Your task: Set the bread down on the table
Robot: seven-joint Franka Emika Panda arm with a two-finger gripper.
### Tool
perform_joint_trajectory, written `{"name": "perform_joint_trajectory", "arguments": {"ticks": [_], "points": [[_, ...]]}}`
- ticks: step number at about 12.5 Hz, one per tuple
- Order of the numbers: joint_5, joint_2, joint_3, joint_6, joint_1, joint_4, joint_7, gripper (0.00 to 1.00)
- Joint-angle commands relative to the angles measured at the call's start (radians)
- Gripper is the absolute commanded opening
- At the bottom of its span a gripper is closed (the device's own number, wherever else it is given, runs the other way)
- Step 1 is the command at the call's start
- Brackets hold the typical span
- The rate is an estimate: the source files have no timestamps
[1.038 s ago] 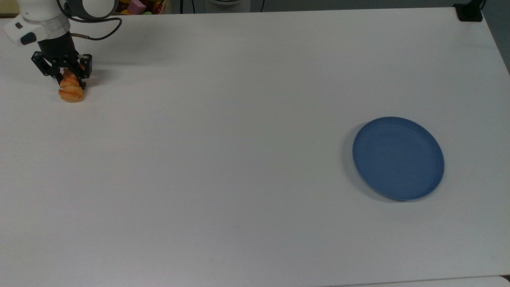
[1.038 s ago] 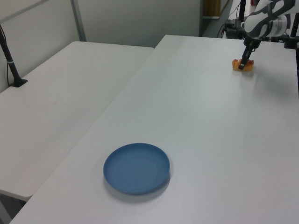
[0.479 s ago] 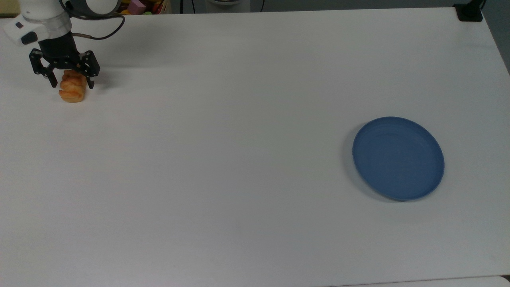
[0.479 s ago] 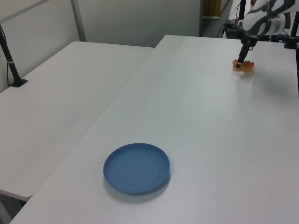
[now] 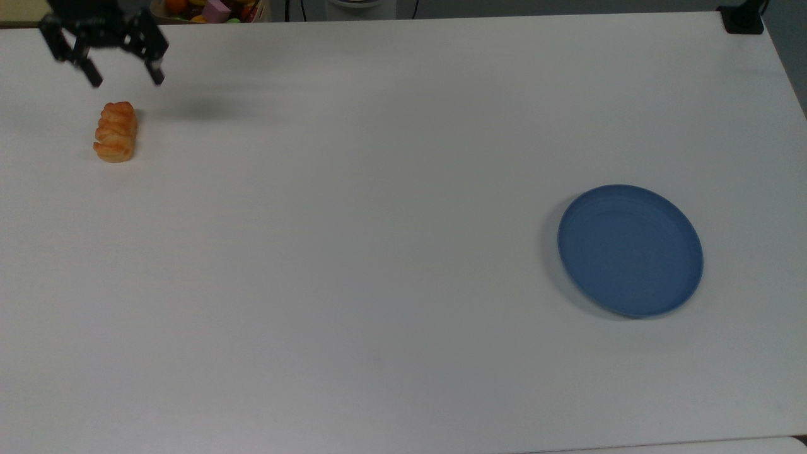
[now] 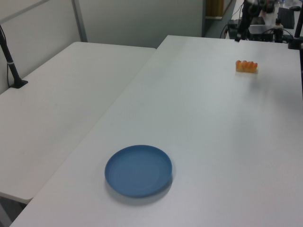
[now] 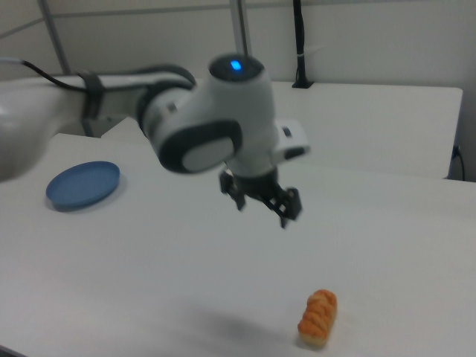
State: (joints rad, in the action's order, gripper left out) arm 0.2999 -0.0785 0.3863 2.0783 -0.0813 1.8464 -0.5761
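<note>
On the white table the bread lies alone; the hand hangs above it (fingers spread apart).

The small oblong golden-orange braided bread with a glazed, ridged top lies flat on the large plain white matte table. It rests alone near the top view's upper left corner, with nothing touching it, its long axis running toward the far edge.
</note>
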Motion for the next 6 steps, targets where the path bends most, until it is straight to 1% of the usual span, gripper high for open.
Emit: {"name": "perform_joint_trajectory", "arguments": {"ticks": [1, 4, 5, 6], "points": [[-0.048, 0.135, -0.081, -0.214, 0.014, -0.036, 0.223, 1.0], [-0.05, 0.172, -0.153, -0.375, 0.018, -0.102, 0.356, 1.0], [-0.05, 0.177, -0.19, -0.414, 0.018, -0.12, 0.417, 1.0], [-0.054, 0.178, -0.245, -0.444, 0.018, -0.151, 0.511, 1.0]]}}
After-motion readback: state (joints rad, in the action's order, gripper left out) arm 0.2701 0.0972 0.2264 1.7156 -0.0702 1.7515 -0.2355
